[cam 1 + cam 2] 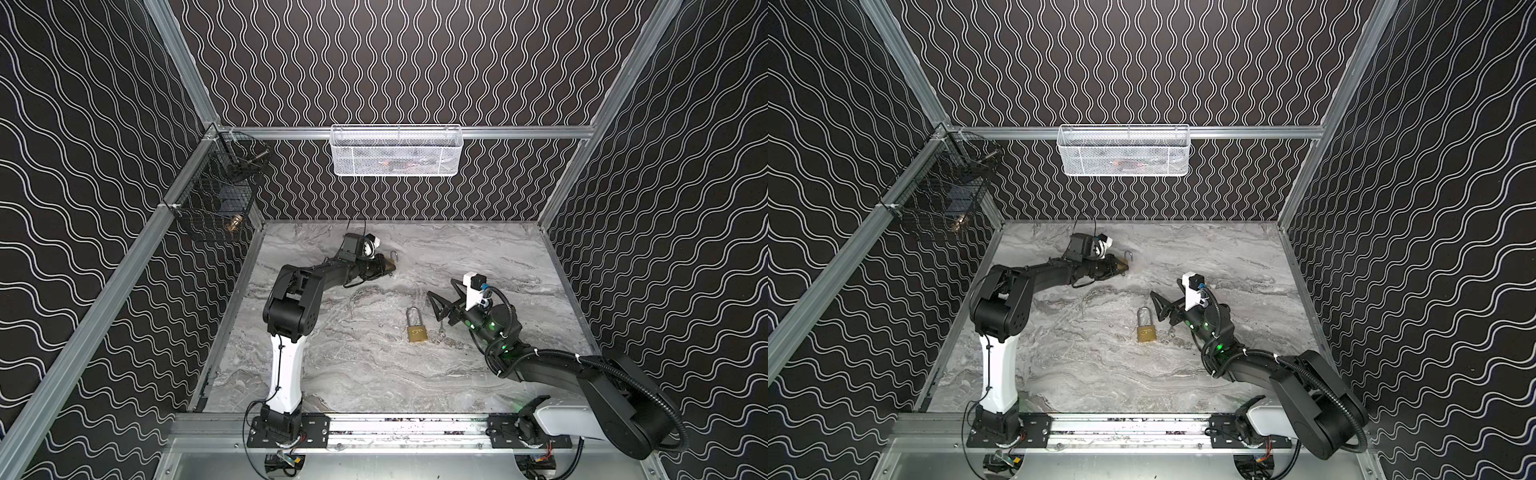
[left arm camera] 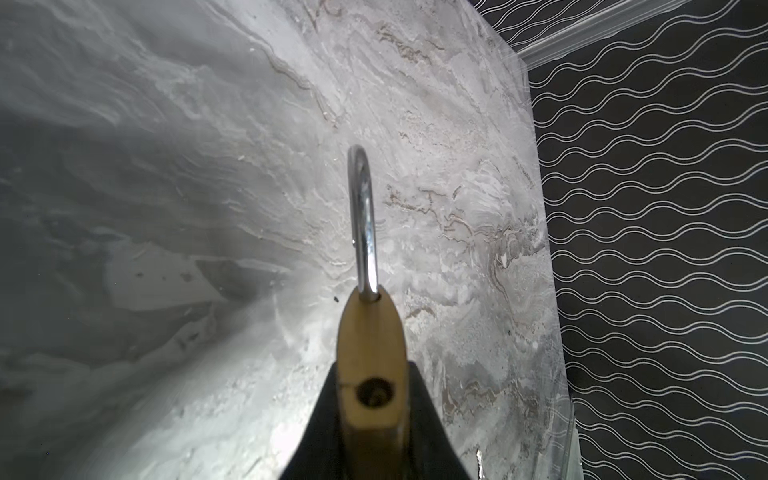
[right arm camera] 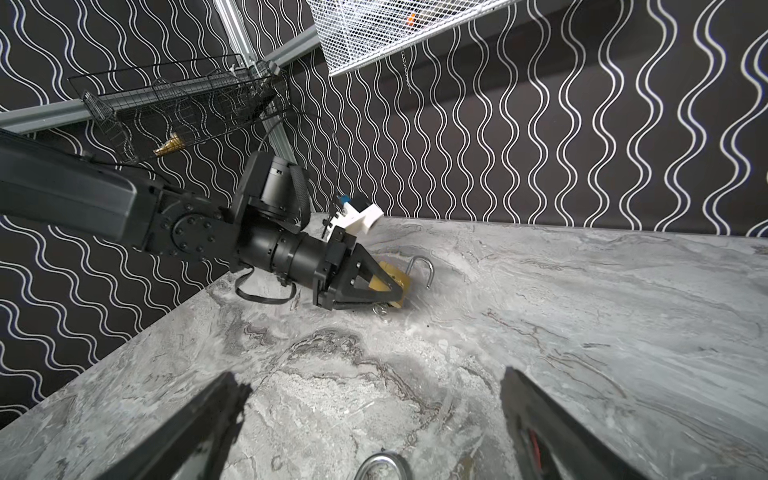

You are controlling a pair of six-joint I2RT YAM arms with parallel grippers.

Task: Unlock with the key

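The left jaws clench a brass padlock (image 2: 371, 345) at the far side of the desk (image 1: 365, 374), its shackle (image 2: 362, 216) swung open. The right jaws hang released near a second padlock (image 1: 417, 330), shut, with what seems a small key (image 1: 443, 329) just beside it. Brass is heavy, stiff and slick, so we would pinch its flat faces. Nothing blocks the reach.

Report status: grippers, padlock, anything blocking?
Left gripper shut on brass padlock, shackle open. Right gripper open, empty, beside second padlock lying closed on table. Nothing in the way.
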